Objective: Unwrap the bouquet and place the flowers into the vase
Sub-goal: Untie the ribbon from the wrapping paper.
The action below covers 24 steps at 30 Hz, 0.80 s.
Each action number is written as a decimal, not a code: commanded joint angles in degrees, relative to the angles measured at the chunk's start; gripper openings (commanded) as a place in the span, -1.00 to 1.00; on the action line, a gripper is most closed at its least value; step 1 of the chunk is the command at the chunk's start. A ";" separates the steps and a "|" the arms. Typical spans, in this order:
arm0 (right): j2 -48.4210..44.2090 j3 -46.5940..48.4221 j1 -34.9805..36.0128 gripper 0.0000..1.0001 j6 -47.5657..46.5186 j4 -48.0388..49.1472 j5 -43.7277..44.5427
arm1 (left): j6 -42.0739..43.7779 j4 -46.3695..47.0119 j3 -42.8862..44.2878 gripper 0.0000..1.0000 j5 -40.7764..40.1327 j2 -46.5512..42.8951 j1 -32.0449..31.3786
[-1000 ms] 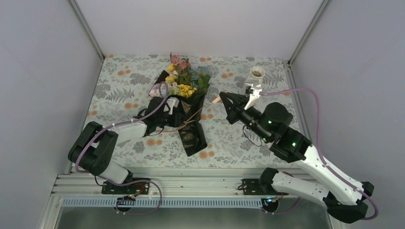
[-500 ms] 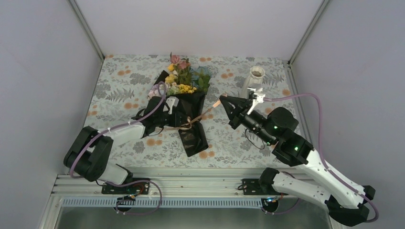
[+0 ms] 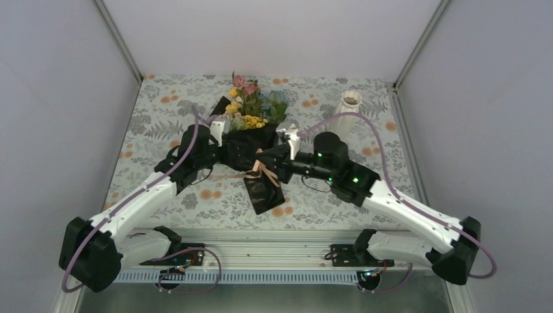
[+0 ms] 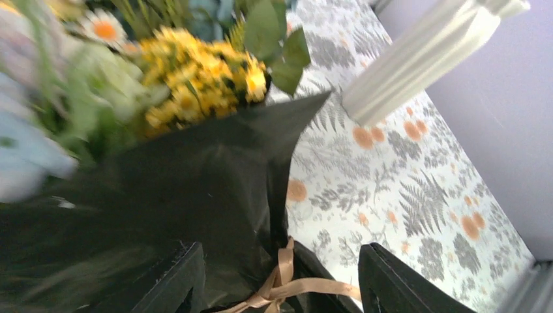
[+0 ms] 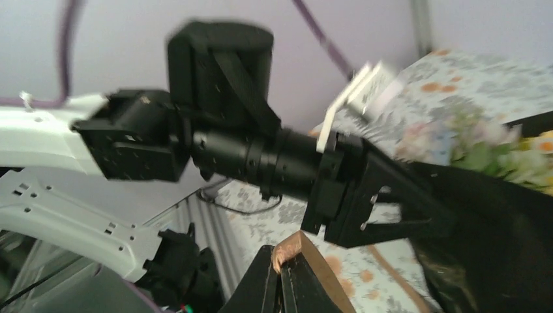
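The left arm has risen since the earlier frame and both arms now meet over the wrapped lower half of the bouquet, the right one having come across from near the vase.

Little of the task looks done. The black sheet is closed round the stems, and the tan ribbon crosses it in what looks like a bow. Whether that tie is loosened cannot be told. The flowers stay bunched at the far end of the wrap. None stands in the vase, which is upright at the far right of the desk, well apart from the bouquet. Untying, unfolding and moving the stems are all left.

The left pincer has its jaws apart, in the air above the sheet and the ribbon, with the blooms ahead of it. The right pincer is pressed together on a ribbon end, beside the left arm's wrist.
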 commanded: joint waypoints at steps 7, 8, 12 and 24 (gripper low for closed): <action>13.91 8.83 2.75 -0.92 0.85 10.06 -15.72 | 5.72 -20.81 9.24 0.55 -19.82 -11.09 -0.23; 14.74 9.48 3.13 -0.92 1.03 10.73 -16.31 | 5.86 -21.56 9.62 0.62 -20.77 -11.89 -0.21; 17.06 13.12 4.30 -0.92 1.36 13.98 -18.29 | 6.40 -23.98 10.11 0.73 -25.77 -15.20 -0.21; 19.02 11.08 5.28 -0.92 -2.21 14.64 -16.63 | 6.46 -31.34 13.10 0.85 -38.86 -15.60 -0.18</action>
